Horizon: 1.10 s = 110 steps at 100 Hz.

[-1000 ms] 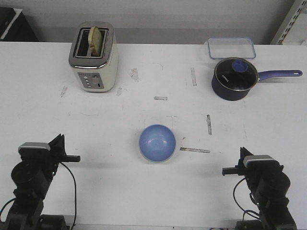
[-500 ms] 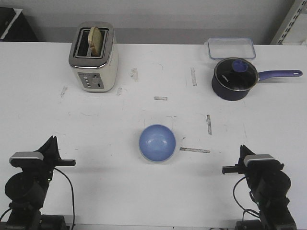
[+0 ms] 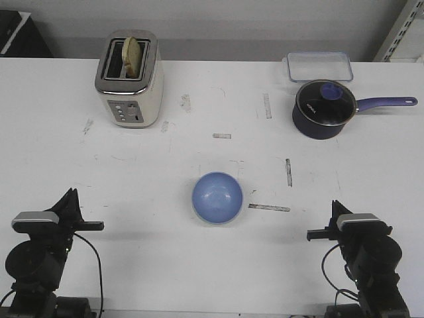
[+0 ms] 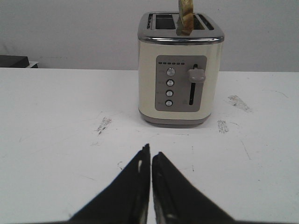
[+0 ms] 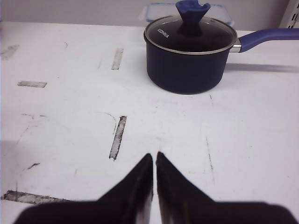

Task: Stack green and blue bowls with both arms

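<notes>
We note left gripper fingers together, tips nearly touching, holding nothing, clear of surface. Right gripper fingers likewise together, empty. Both arms sit at near edge of surface, well apart. Blue bowl lies between them, forward of both, upright, touched by neither. We see pale rim beneath it; cannot tell if green bowl is under it. Toaster faces left fingers; saucepan faces right.
</notes>
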### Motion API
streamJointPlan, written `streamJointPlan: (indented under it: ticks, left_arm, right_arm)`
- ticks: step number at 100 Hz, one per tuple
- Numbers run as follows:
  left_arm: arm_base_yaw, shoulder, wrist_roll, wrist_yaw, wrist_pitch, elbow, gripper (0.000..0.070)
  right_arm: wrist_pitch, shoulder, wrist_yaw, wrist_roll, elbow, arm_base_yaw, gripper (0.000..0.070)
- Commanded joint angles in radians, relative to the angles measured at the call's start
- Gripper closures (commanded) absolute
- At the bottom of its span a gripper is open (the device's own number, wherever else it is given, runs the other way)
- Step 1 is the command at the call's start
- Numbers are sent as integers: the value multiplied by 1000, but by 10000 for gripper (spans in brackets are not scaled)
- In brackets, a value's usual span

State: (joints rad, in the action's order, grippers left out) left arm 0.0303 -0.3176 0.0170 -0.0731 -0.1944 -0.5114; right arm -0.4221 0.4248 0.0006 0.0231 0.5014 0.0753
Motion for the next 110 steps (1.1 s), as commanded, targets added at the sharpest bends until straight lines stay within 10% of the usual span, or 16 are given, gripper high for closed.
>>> streamJointPlan:
  ticks: [1,57,110]
  left_arm:
    - [0,0,-5,0,6,-3,698]
    - [-24,315,-5,111,308,501,698]
    - [-24,314,-5,137,273,498,698]
  right_arm:
    - [11,-1,0,2,7,-1,693]
    - [11,0,0,2,7,-1,693]
    - [33,-1,0,2,7,-1,693]
